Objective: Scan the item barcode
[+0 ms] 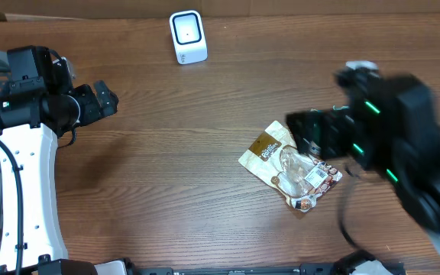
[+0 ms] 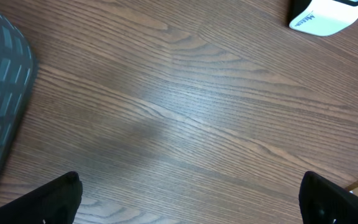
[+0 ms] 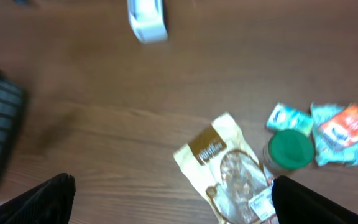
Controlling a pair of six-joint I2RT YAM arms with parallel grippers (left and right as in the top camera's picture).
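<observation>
The wooden table [image 1: 166, 176] is crossed from both sides by the arms. The left gripper [image 2: 188, 186] is held spread and empty over the left part, well apart from everything. The right gripper [image 3: 173, 190] is likewise spread wide with nothing gripped, and is seen blurred above the snack pouch [image 1: 285, 162], which lies flat on the table right of centre. The white scanner [image 1: 187, 36] is set at the far edge, well apart from the pouch. A green-lidded jar [image 3: 289, 149] and small packets [image 3: 337, 134] are found just beside the pouch. If a grasp is made, the jar could be knocked by a wide-set finger. The thin pouch could also be pinched at its edge and dropped, or its barcode turned away from the scanner.
</observation>
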